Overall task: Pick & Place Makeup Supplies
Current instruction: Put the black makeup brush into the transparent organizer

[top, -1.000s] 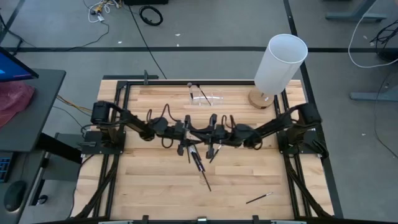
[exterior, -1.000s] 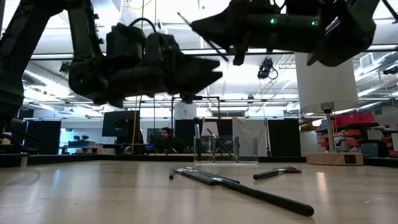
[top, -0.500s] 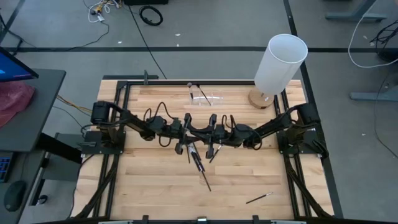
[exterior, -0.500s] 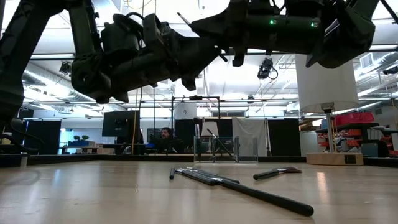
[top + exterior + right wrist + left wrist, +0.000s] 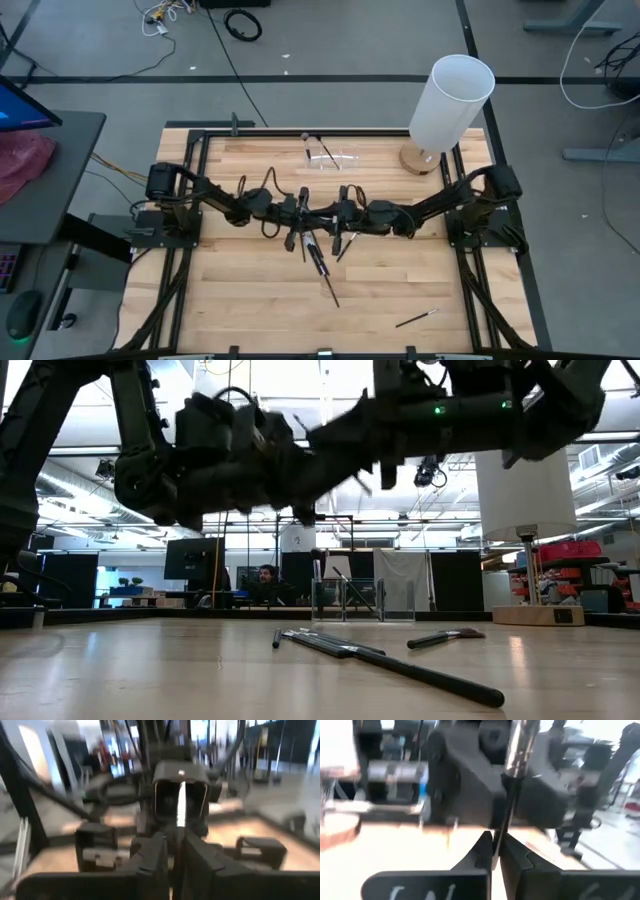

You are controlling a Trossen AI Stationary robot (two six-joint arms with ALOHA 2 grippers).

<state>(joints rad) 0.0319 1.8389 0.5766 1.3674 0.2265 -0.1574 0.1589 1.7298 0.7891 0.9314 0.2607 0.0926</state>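
Centrally, above the middle of the table, the left gripper [image 5: 496, 842] is clamped shut on a thin dark makeup brush [image 5: 519, 742] with a silvery ferrule. The handle runs straight out from between its fingers, crosswise to them.

Nose to nose with it is the right gripper [image 5: 174, 840]. The same brush passes between its fingers, which show a narrow gap. Whether they grip the handle or have let go cannot be told.

From above, the two arms meet in one line across the table, so the brush hangs in the air between them, clear of the wood.

Below and slightly nearer the front edge lie more loose brushes [image 5: 318, 258], their long axes angled toward the front. Another stick [image 5: 415, 319] lies well apart, near the front right.

The small clear holder [image 5: 330, 157] stands toward the back edge, just behind the grippers and about equally near both arms. A tall white cylinder [image 5: 455, 95] stands at the back right corner.
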